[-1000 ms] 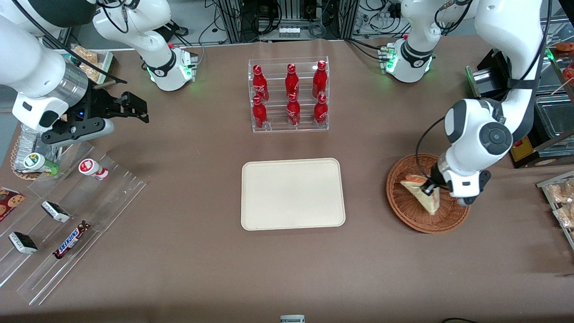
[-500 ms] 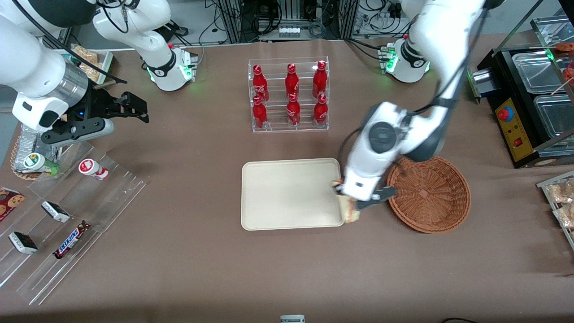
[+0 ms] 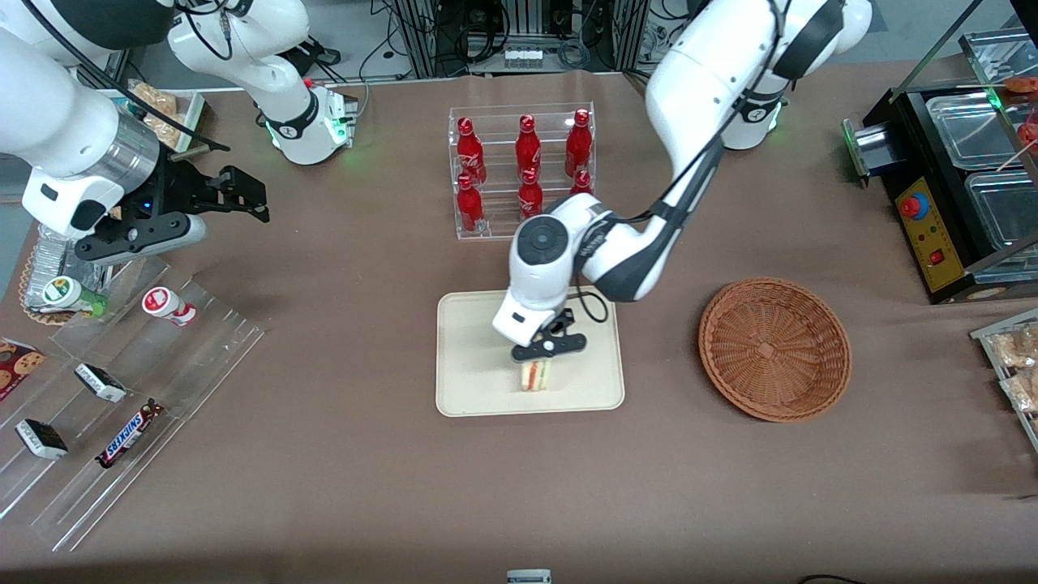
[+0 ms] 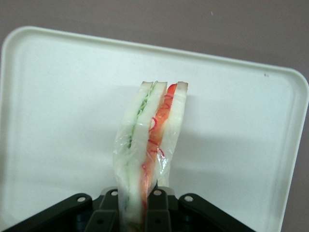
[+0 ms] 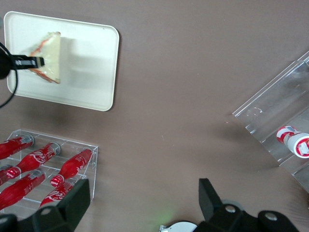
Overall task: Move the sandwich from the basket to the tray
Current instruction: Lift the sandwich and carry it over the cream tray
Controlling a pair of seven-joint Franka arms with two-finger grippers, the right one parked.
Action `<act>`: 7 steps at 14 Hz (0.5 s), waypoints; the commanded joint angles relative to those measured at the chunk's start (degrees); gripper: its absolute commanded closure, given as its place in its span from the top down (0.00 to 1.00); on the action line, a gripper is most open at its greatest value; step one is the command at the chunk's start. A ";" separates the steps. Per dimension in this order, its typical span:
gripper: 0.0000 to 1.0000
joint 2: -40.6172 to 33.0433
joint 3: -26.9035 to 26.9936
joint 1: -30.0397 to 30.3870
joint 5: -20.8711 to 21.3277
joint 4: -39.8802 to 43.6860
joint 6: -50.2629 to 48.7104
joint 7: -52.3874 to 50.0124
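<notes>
My left gripper (image 3: 537, 362) is shut on the sandwich (image 3: 535, 375), a wedge of white bread with red and green filling, and holds it over the cream tray (image 3: 470, 324), on the half nearer the front camera. In the left wrist view the sandwich (image 4: 152, 140) hangs edge-on between the black fingers (image 4: 157, 212), with the tray (image 4: 58, 106) under it. I cannot tell whether it touches the tray. The right wrist view also shows the sandwich (image 5: 48, 58) over the tray (image 5: 91, 67). The wicker basket (image 3: 774, 349) stands empty beside the tray, toward the working arm's end.
A clear rack of red bottles (image 3: 523, 170) stands farther from the front camera than the tray, close to my arm's elbow. Stepped acrylic racks with snacks (image 3: 122, 397) lie toward the parked arm's end. A black appliance (image 3: 949, 178) and packets (image 3: 1014, 357) sit past the basket.
My left gripper has carried the sandwich out of the basket, across the tray's rim, to over the tray. The basket is now empty.
</notes>
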 commanded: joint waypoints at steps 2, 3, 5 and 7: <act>0.07 2.97 1.57 -3.12 1.19 2.79 -1.95 -4.58; 0.10 3.59 1.65 -3.30 1.19 2.87 -1.86 -5.03; 0.53 3.59 1.66 -3.30 1.19 2.96 -1.77 -5.03; 1.00 2.37 1.83 -3.22 3.11 3.14 -2.30 -4.33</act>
